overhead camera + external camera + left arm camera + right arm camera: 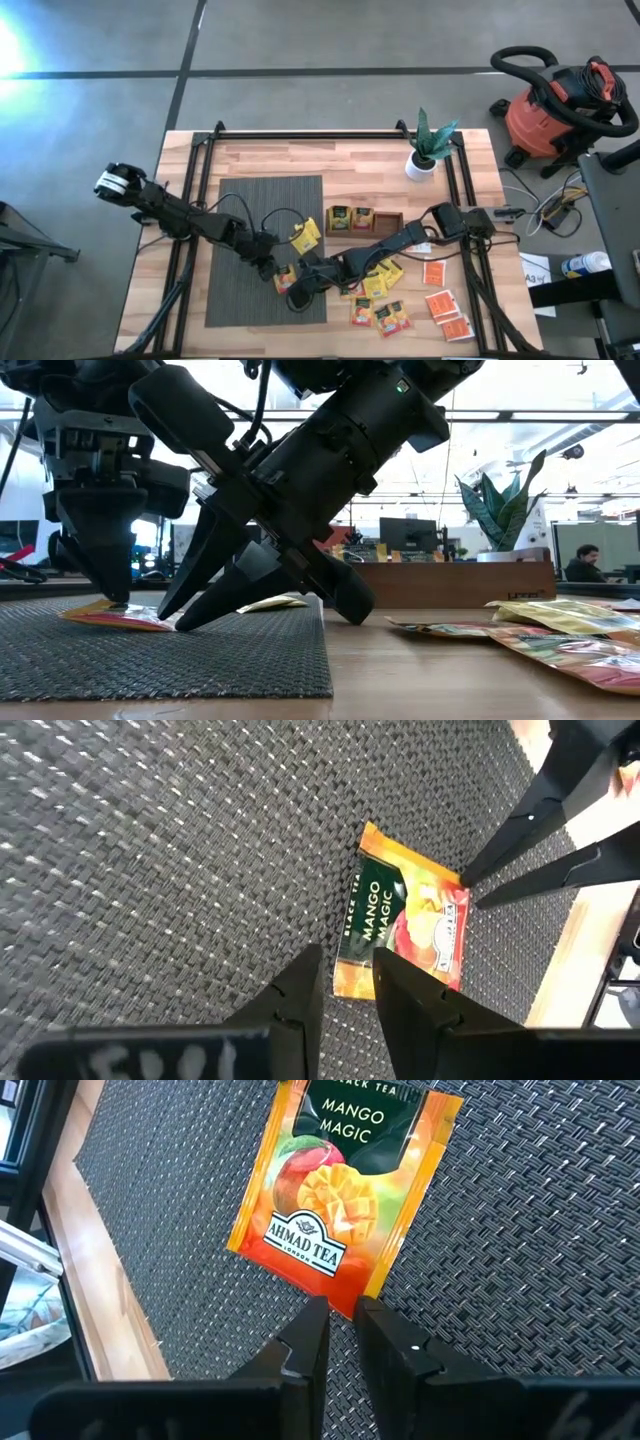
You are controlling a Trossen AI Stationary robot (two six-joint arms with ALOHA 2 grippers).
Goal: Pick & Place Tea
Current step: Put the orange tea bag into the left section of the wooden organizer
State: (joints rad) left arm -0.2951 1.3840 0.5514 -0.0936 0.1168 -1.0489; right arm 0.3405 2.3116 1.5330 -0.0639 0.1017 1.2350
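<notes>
- I am looking at one flat orange-and-green "Mango Magic" tea sachet (345, 1195) lying on the dark grey woven mat (240, 215), near the mat's edge that borders the bare wooden tabletop (300, 160).
- My left gripper (347, 982) is hanging over one end of that sachet, its fingers (300, 990) standing narrowly apart with the sachet's edge just by their tips; I cannot tell whether they are pinching it.
- My right gripper (340, 1325) is meeting the opposite end, its fingers (385, 1342) nearly closed with only a slim gap at the sachet's orange edge; whether they are gripping it I cannot tell.
- Both arms are converging on this one sachet in the high view.
- More loose yellow and orange sachets (385, 315) are lying scattered on the bare wood beside the mat.
- The brown wooden tray (390, 222) is sitting past the mat, holding a couple of sachets.
</notes>
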